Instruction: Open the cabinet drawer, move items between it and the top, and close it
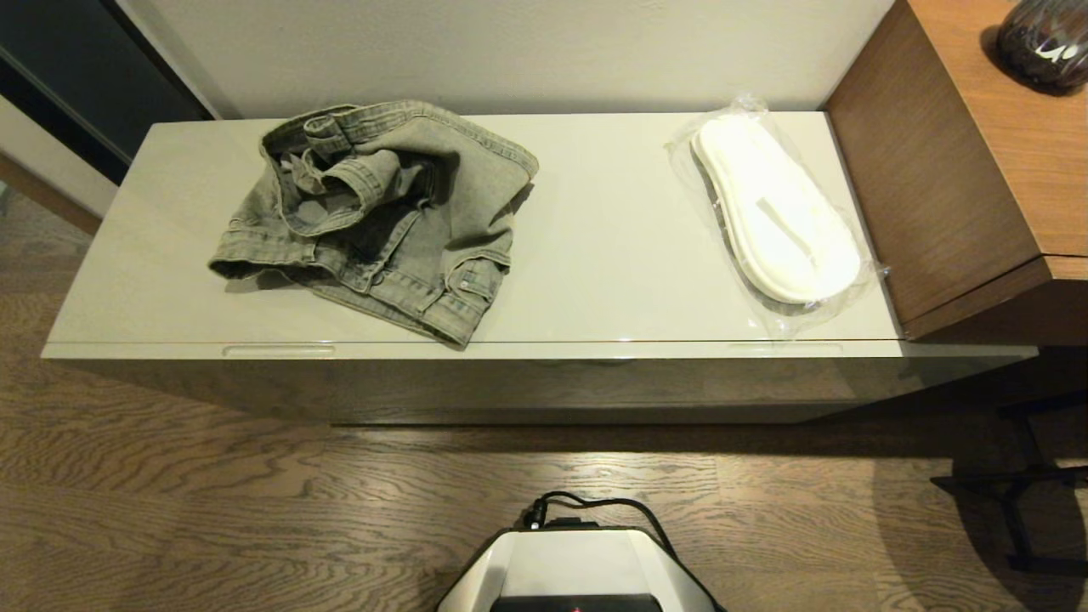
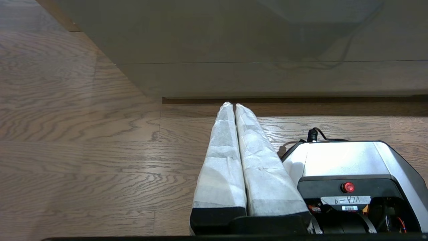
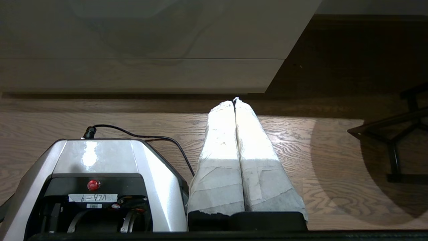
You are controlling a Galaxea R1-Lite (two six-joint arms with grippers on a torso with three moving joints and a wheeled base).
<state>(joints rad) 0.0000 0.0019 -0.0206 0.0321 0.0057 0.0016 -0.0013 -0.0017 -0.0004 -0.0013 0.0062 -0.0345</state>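
The faded grey-green denim garment (image 1: 382, 212) lies crumpled on the left half of the glossy cream top (image 1: 612, 229). The plastic-wrapped white slippers (image 1: 773, 212) lie at the right end of it. The cabinet drawer (image 1: 544, 350) is closed, and its two finger recesses show along the front edge. Neither gripper appears in the head view. In the left wrist view my left gripper (image 2: 234, 104) is shut and empty, low over the floor in front of the cabinet. My right gripper (image 3: 234, 100) is likewise shut and empty, on the other side of my base (image 3: 100, 157).
A brown wood-grain desk (image 1: 977, 153) butts against the cabinet's right end, with a dark rounded object (image 1: 1045, 42) on it. Black furniture legs (image 1: 1020, 493) stand on the wood floor at the right. My base (image 1: 578, 561) sits on the floor in front of the cabinet's middle.
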